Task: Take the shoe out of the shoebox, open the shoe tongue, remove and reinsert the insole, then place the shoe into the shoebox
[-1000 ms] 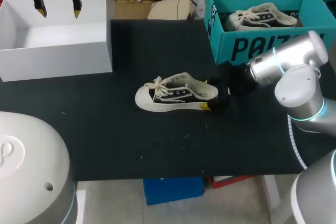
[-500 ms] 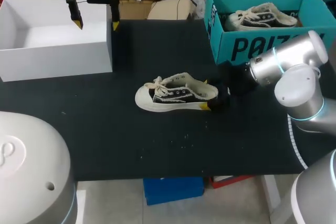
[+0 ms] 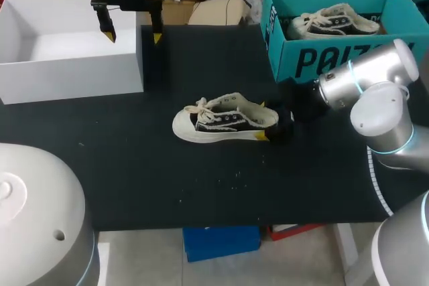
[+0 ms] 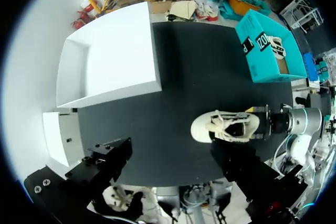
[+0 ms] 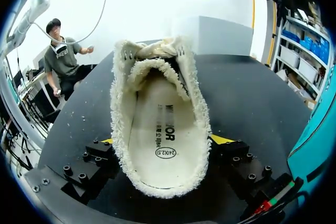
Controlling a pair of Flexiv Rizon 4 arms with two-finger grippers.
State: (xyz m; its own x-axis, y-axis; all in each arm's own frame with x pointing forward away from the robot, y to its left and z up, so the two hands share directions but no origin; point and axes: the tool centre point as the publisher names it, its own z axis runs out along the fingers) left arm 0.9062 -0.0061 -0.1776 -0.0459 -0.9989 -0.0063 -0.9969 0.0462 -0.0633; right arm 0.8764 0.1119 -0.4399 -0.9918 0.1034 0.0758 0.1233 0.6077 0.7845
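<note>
A black and cream shoe (image 3: 224,118) lies on the black table (image 3: 134,172) near its middle, toe to the left. My right gripper (image 3: 271,127) is shut on its heel. In the right wrist view the shoe (image 5: 157,114) sits between the yellow-tipped fingers (image 5: 221,139), opening toward the camera, with the cream insole (image 5: 160,140) showing inside. My left gripper (image 3: 134,37) hangs open and empty above the right wall of the white box (image 3: 74,85), far from the shoe. From the left wrist the shoe (image 4: 226,127) shows well ahead of the spread gripper (image 4: 168,169).
An empty white box (image 4: 110,56) stands at the back left. At the back right a teal shoebox (image 3: 322,58) holds a second shoe (image 3: 332,23). The table's front edge runs near the bottom of the head view.
My left gripper has moved to the right, from over the white box's back to above its right wall. The right gripper and the shoe have stayed put.
</note>
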